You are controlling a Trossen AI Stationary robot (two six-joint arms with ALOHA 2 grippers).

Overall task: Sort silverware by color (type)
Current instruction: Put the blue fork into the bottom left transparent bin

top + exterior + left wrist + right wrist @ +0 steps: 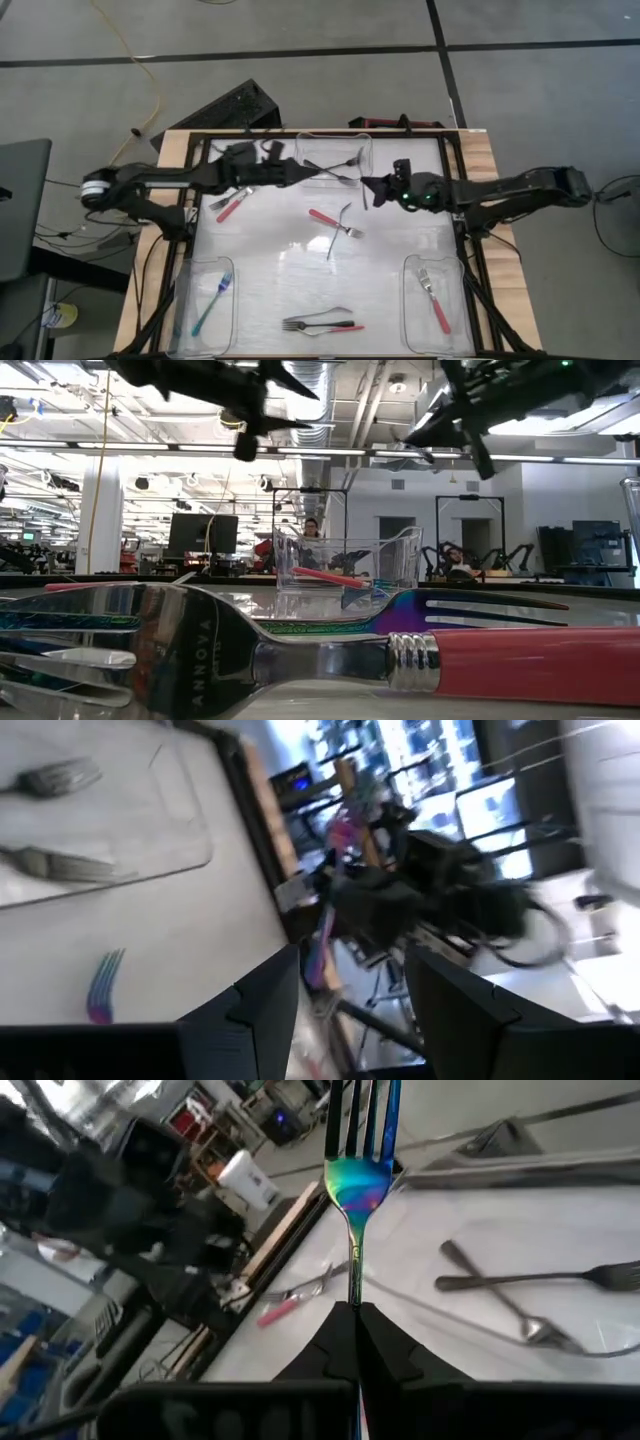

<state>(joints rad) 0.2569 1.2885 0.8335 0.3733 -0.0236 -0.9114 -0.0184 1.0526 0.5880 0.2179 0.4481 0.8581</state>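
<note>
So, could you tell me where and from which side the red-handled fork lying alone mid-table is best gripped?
Grip the red-handled fork across its red handle, coming straight down from above: it lies flat, and that end is clear, while its silver head crosses a dark utensil. The open left gripper looks freer; the right gripper holds an iridescent fork.

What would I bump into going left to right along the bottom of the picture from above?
Clear bin with a blue fork → forks lying together, one red-handled → clear bin with a red-handled fork.
</note>
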